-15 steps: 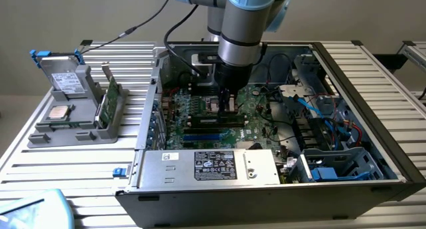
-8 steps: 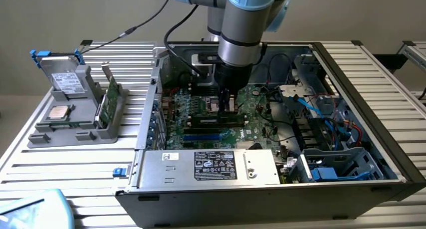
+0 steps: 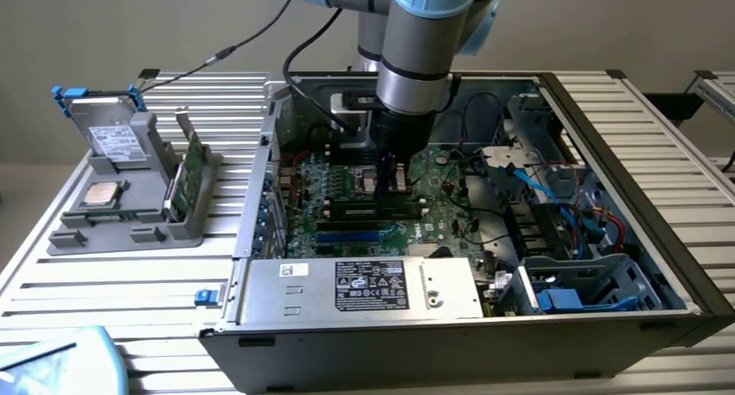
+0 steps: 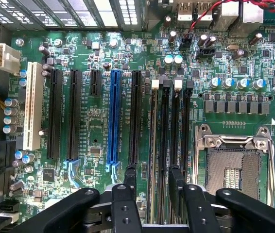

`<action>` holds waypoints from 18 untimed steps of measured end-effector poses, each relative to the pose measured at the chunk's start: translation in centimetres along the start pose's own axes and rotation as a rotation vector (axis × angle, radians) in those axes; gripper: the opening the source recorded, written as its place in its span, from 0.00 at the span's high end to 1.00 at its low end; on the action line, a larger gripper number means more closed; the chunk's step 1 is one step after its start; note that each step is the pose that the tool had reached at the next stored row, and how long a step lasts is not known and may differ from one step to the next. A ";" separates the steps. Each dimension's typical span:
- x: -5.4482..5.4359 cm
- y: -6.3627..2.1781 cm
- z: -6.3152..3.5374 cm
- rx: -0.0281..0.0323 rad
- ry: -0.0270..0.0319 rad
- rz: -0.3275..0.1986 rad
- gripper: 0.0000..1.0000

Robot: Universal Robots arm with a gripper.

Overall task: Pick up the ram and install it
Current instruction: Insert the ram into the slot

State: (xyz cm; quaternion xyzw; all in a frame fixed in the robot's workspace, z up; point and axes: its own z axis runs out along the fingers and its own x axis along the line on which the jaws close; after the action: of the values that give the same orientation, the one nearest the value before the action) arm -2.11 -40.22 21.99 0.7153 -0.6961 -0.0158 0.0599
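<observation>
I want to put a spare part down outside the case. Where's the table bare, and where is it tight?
Bare ribbed table lies in front of the gray tray, to the exterior view's left of the power supply. Inside the case it is crowded: the gripper hangs over the motherboard, and cables fill the exterior view's right side.

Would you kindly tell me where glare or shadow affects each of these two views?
Exterior view: the arm shades the motherboard inside the dim computer case, while the slatted table is bright. Wrist view: the motherboard is evenly lit, the vent slats wash out white, the gripper looks dark.
</observation>
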 end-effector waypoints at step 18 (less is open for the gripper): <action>0.1 0.51 -1.33 0.0000 0.0001 0.000 0.81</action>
State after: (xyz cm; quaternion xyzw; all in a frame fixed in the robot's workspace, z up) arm -2.47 -40.21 23.37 0.7153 -0.6961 -0.0157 0.0599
